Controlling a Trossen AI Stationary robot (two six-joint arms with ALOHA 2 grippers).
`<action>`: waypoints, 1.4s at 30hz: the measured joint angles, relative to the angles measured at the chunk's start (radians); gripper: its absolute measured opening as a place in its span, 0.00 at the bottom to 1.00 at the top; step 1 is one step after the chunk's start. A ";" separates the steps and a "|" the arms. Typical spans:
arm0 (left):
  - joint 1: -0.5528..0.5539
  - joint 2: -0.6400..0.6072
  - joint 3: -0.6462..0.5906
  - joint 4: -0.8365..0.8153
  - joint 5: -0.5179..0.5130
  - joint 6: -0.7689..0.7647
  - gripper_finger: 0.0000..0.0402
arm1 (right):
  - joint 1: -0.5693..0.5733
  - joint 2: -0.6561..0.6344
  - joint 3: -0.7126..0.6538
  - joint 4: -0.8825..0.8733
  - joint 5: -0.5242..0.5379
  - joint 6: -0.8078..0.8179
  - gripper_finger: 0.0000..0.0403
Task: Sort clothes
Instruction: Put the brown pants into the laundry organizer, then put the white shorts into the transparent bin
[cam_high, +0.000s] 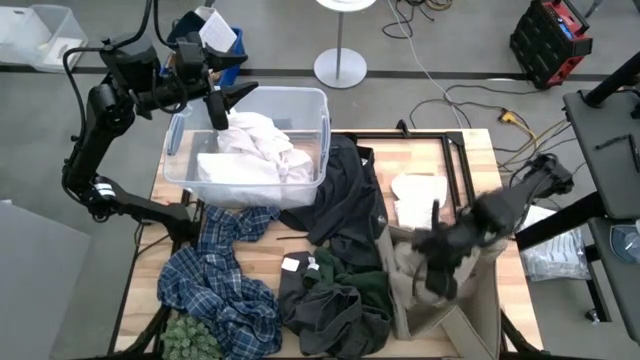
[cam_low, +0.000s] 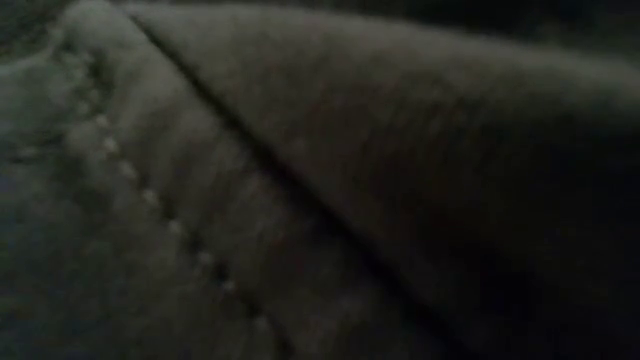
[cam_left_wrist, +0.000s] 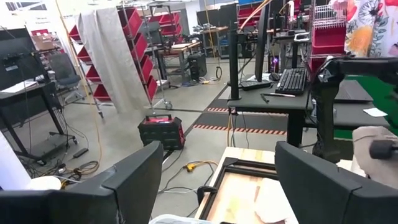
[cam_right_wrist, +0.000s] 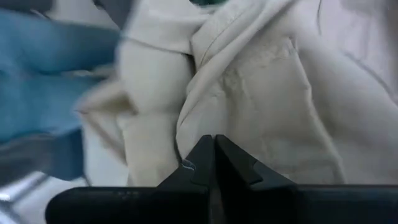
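My right gripper (cam_high: 440, 268) is low over the table's right near part and shut above a beige garment (cam_high: 408, 262), which fills the right wrist view (cam_right_wrist: 267, 81). My left gripper (cam_high: 232, 103) is open and empty above a clear plastic bin (cam_high: 322, 100) that holds white clothes (cam_high: 255, 150). A dark grey garment (cam_high: 345, 200) lies beside the bin's right side on the table. A blue-and-white plaid garment (cam_high: 215, 275) lies at the near left. Dark green (cam_high: 368, 285) and dark grey (cam_high: 320, 312) garments lie at the near middle. Dark cloth (cam_low: 320, 180) blocks the low view. My right gripper has nothing visible between its fingertips (cam_right_wrist: 202, 155). The cloth runs away from the tips in creases, and the rest lies bunched below the gripper.
A folded white piece (cam_high: 418, 198) lies on the wooden table (cam_high: 490, 150) at the far right. A cardboard box (cam_high: 470, 322) stands at the near right corner under the beige cloth. A small green plant (cam_high: 190, 338) sits at the near left corner.
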 joint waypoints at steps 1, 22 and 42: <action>0.000 0.000 0.000 0.000 0.000 0.004 0.71 | 0.025 0.010 -0.024 0.004 0.010 0.013 0.02; 0.000 -0.001 0.000 -0.016 0.001 0.028 0.71 | 0.285 0.011 -0.479 0.681 -0.165 0.504 0.02; 0.000 -0.001 0.000 -0.034 0.131 0.009 0.71 | -0.094 -0.133 -0.023 -0.095 0.270 0.345 0.02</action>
